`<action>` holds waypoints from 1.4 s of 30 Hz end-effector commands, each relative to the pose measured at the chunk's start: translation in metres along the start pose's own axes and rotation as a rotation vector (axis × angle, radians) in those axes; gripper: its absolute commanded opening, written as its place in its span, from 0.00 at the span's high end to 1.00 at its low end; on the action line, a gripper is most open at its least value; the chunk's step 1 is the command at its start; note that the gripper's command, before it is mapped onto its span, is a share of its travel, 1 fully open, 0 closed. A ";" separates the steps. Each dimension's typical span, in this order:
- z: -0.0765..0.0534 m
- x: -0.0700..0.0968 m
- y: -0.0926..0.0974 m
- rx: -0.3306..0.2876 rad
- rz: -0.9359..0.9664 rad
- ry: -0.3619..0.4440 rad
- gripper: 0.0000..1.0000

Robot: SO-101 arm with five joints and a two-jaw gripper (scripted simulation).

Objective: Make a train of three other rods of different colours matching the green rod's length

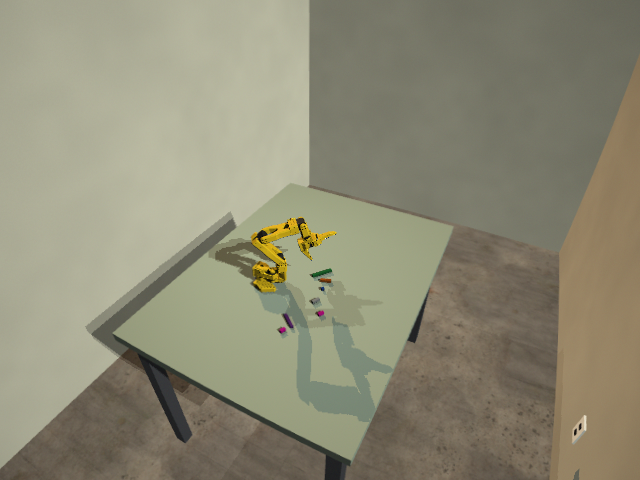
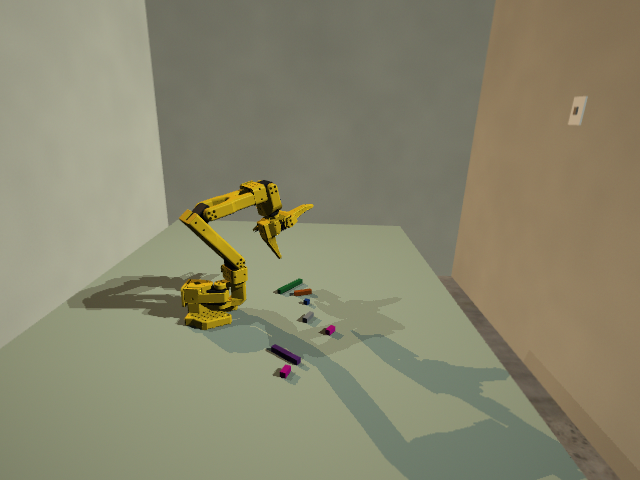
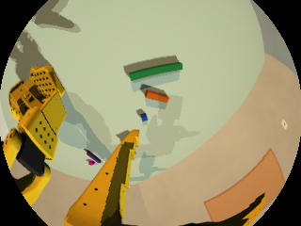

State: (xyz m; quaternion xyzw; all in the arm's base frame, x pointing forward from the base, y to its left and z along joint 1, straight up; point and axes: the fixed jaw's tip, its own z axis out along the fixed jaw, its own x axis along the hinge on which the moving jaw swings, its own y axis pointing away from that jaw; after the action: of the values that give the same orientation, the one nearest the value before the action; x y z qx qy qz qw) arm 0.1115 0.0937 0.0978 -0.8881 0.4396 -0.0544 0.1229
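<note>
Gripper (image 2: pixel 290 230) spread wide, empty, hanging above green rod (image 2: pixel 289 285). Orange rod (image 2: pixel 302 291) just beside green, blue rod (image 2: pixel 306 301) near; all well in from table (image 1: pixel 361 413) edges, open surface beyond.

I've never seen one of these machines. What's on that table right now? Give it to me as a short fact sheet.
Arm: small yellow robot arm, raised above the table
Gripper: wide open, holding nothing
Table: pale green table top
Rods: long green rod, orange rod, tiny blue rod, grey rod, two magenta rods, purple rod
Train: not started; rods lie apart
</note>
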 end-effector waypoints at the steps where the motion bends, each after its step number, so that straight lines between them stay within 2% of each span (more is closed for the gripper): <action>1: -0.008 0.000 -0.007 0.059 0.001 -0.003 0.00; 42: -0.008 0.003 -0.008 0.059 0.017 0.002 0.00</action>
State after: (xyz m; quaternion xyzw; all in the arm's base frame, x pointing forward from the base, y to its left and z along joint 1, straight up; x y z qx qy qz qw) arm 0.1122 0.0929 0.0979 -0.8866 0.4426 -0.0549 0.1229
